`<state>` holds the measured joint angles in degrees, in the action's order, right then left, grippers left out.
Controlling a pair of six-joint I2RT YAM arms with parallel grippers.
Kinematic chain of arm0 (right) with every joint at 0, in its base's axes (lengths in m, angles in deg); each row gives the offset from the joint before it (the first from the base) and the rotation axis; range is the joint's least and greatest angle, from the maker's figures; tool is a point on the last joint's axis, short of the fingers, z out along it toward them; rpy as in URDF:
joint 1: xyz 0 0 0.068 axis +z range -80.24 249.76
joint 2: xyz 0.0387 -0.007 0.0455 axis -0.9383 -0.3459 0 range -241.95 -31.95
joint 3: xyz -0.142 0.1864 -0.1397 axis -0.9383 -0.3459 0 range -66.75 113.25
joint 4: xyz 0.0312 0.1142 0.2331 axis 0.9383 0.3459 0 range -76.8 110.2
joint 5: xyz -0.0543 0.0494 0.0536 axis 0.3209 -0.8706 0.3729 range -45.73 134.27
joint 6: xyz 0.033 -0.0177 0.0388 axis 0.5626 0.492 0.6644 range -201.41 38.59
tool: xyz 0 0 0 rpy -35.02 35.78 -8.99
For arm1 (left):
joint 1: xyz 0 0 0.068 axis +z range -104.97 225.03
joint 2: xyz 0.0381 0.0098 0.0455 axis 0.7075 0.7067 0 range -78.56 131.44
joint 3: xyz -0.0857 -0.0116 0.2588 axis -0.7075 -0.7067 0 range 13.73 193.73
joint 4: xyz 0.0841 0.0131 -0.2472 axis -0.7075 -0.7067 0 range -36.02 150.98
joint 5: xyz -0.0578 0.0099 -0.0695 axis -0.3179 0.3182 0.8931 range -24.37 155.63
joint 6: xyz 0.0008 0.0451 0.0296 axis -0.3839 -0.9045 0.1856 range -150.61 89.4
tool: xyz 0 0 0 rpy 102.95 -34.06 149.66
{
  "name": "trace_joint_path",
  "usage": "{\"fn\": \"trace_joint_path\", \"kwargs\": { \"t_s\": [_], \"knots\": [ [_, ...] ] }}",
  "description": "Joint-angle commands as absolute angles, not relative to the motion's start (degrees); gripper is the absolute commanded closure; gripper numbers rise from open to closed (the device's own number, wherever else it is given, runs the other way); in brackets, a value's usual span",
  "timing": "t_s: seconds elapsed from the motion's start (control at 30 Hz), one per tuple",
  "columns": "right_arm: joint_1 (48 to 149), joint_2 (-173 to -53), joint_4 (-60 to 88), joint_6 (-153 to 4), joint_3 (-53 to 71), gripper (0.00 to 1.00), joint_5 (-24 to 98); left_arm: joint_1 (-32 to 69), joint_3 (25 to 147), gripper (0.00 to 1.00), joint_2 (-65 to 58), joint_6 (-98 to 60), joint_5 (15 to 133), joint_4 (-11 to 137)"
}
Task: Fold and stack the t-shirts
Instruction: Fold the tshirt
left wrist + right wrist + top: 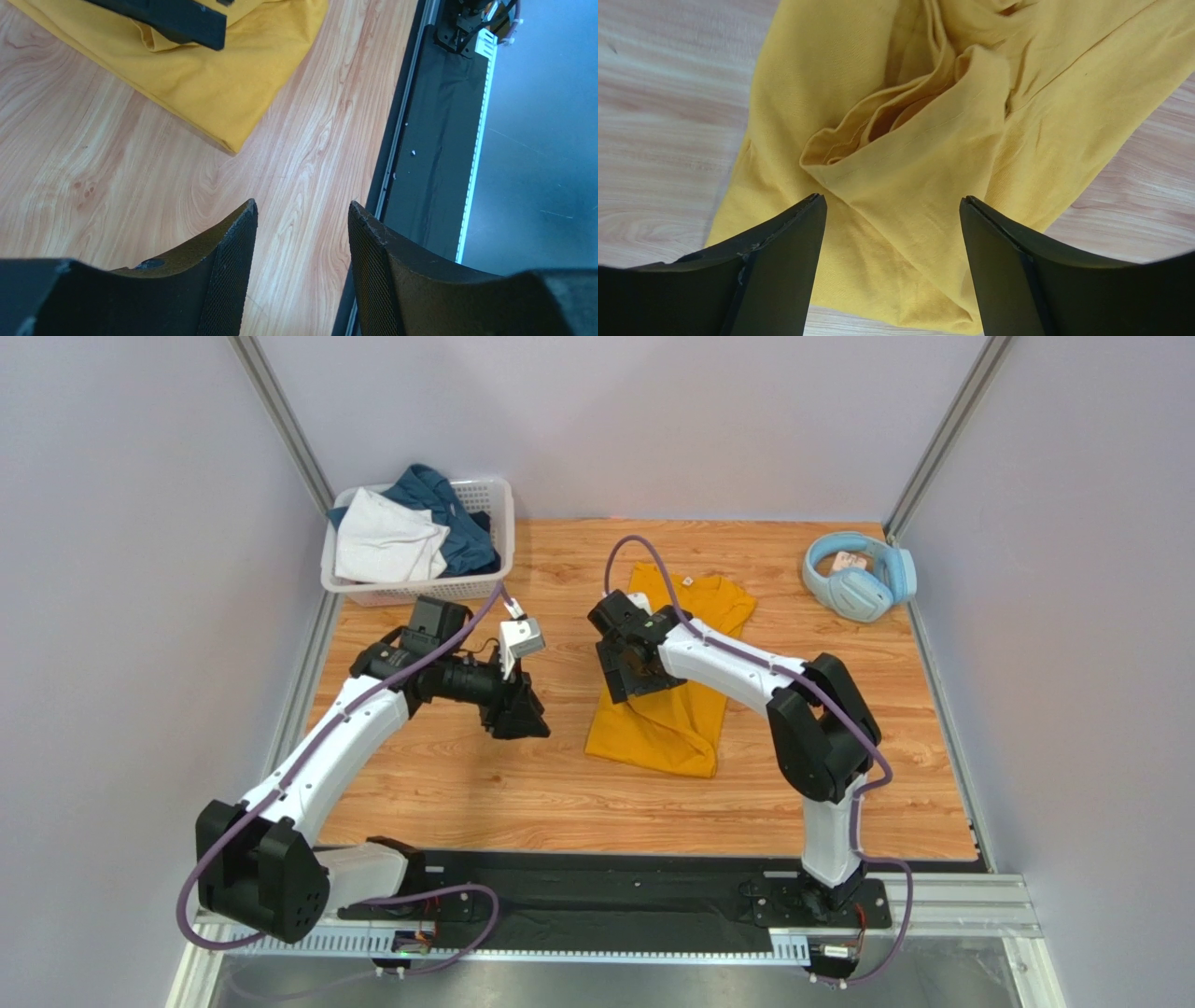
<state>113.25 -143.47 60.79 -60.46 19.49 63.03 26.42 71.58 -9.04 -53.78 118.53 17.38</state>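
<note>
A mustard-yellow cotton t-shirt (671, 686) lies near the middle of the light wooden table (463, 770). It is gathered into a narrow, rumpled strip that runs from the far side toward the near edge. The right arm (786, 686) bends over it. The right arm's jaws stand apart just above the cloth, with nothing clamped between them. In the right wrist view a bunched fold with a stitched hem (906, 140) lies under the gap; whether the tips touch the fabric cannot be told.

The left arm (351, 728) reaches in from the left. The left arm's jaws are likewise parted and empty, over bare wood just beside the shirt's near left corner (228, 143).

At the far left corner sits a white plastic lattice basket (421, 591) holding a crumpled white garment (386, 539) and a dark teal-blue garment (449, 511). Light-blue over-ear headphones (859, 574) rest at the far right corner, well apart from the shirt.
</note>
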Motion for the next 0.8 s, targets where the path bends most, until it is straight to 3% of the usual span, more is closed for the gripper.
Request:
{"fn": "trace_joint_path", "kwargs": {
  "t_s": [0.0,0.47,0.57,0.7,0.77],
  "knots": [
    [111.87,-140.04,56.70,-58.64,20.52,0.25,57.46,24.38,70.33,0.43,-8.25,-50.47,116.44,26.77],
    [111.34,-145.93,56.97,-56.89,22.11,0.35,55.70,11.46,71.56,0.41,1.58,-50.20,110.37,33.99],
    [110.55,-146.73,57.15,-56.89,22.28,0.45,55.52,9.79,73.32,0.41,4.84,-50.29,110.19,34.08],
    [109.67,-147.35,57.23,-57.32,22.90,0.70,54.91,9.17,73.85,0.41,5.91,-50.29,110.10,34.43],
    [109.67,-147.26,57.58,-57.59,23.33,0.73,54.90,9.08,73.50,0.41,5.73,-50.82,109.58,34.52]
  ]
}}
